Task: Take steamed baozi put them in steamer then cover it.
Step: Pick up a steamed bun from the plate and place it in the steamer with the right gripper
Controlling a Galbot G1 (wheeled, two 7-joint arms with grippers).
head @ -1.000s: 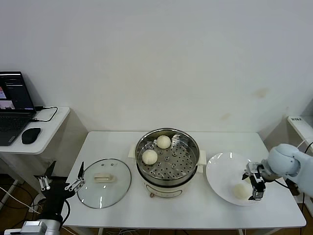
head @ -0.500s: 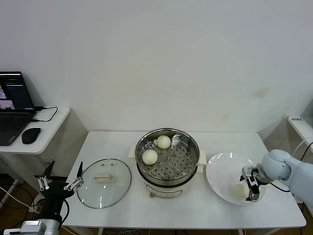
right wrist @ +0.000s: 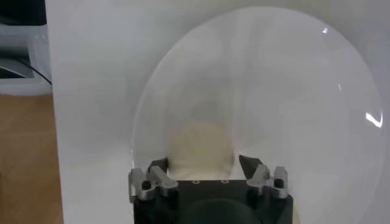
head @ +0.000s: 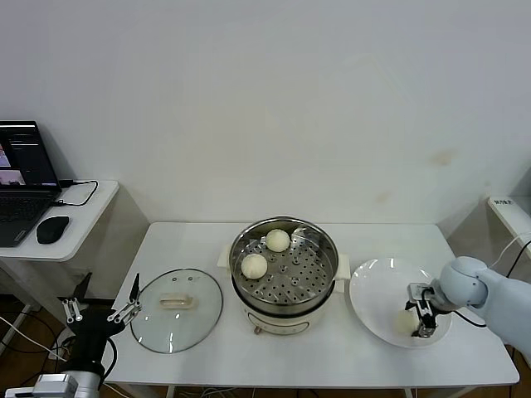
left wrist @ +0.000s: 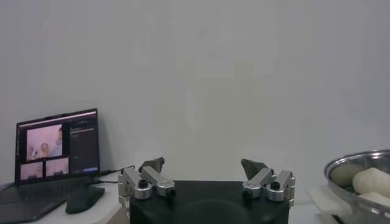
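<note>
Over the last second the right gripper has been lowered onto the white plate, which lies just right of the steamer, and has been brought down around one of the two baozi left there. In the right wrist view the fingers are seen spread apart, one on either side of that baozi; whether the pads touch the dough cannot be told. The plate fills most of that view.

Two baozi are seen inside the steamer, on its perforated floor: one at the far side and one towards the left wall. A fourth is partly seen at the bottom edge of the right wrist view.

The cover is laid flat on the table to the left of the steamer, close beside it, with its handle upward.

The left gripper is held off the table's left edge, left of the cover, with its fingers wide apart and nothing between them. A laptop and a mouse are seen on a side desk further left of the steamer.
</note>
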